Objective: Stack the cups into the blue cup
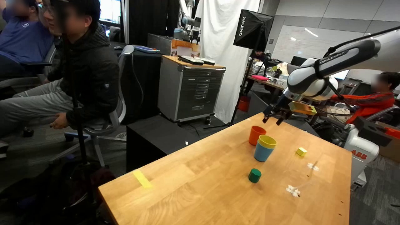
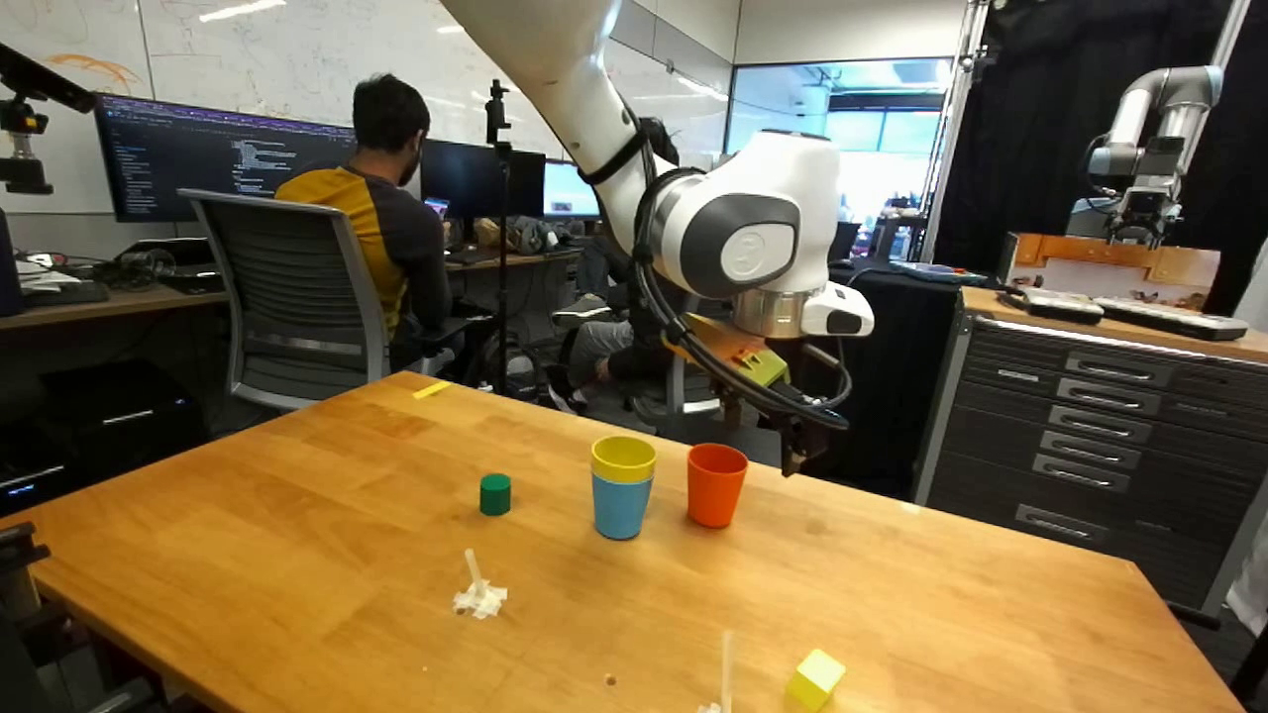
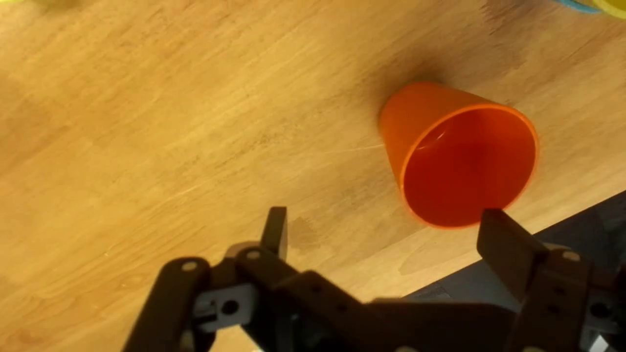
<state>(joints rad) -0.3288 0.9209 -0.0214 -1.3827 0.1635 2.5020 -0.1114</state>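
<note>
The orange cup (image 1: 256, 137) stands upright on the wooden table, near its edge; it also shows in an exterior view (image 2: 715, 487) and the wrist view (image 3: 415, 120). The yellow cup (image 1: 267, 142) sits inside the blue cup (image 1: 263, 153), its upper part showing above the rim. This stack stands beside the orange cup; in the wrist view only slivers of the yellow cup (image 3: 615, 7) and blue cup (image 3: 578, 5) show at the top right corner. My gripper (image 1: 272, 121) is open and empty above the table, near the orange cup. In the wrist view, one fingertip overlaps the orange rim; contact cannot be told.
A small dark green block (image 1: 254, 175) stands near the stack. A yellow cube (image 2: 817, 679) lies on the table (image 2: 327, 515). Two thin clear sticks are taped upright, one here (image 2: 474, 569). The table edge runs close behind the orange cup.
</note>
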